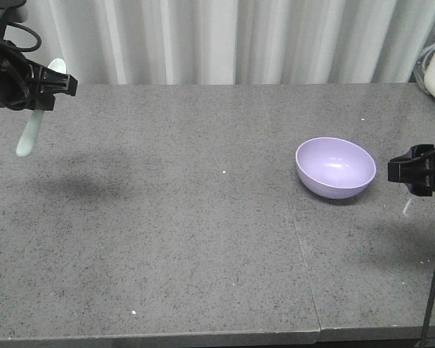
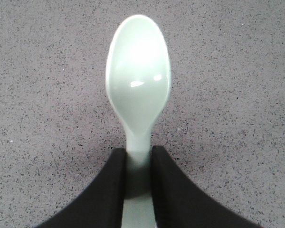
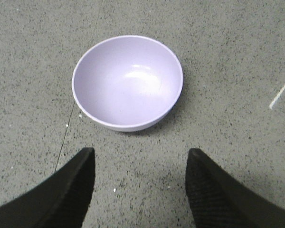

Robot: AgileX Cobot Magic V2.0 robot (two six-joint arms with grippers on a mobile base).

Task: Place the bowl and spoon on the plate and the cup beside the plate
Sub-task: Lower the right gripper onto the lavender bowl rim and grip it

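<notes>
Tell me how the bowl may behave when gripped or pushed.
The bowl looks smooth and glossy, so it may slip when gripped. Its rounded underside suggests it could rock or slide if pushed. The thin rim hints it is probably light.

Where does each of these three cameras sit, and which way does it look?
Front view: sits on the robot's side, facing across the table to the curtain; shows the left gripper holding the spoon aloft and the right gripper near the bowl.
Left wrist view: mounted behind the left gripper, looking down past its fingers at the spoon's scoop.
Right wrist view: mounted behind the right gripper, looking down between its open fingers at the bowl.
Shared: front and right wrist views both show the bowl.
</notes>
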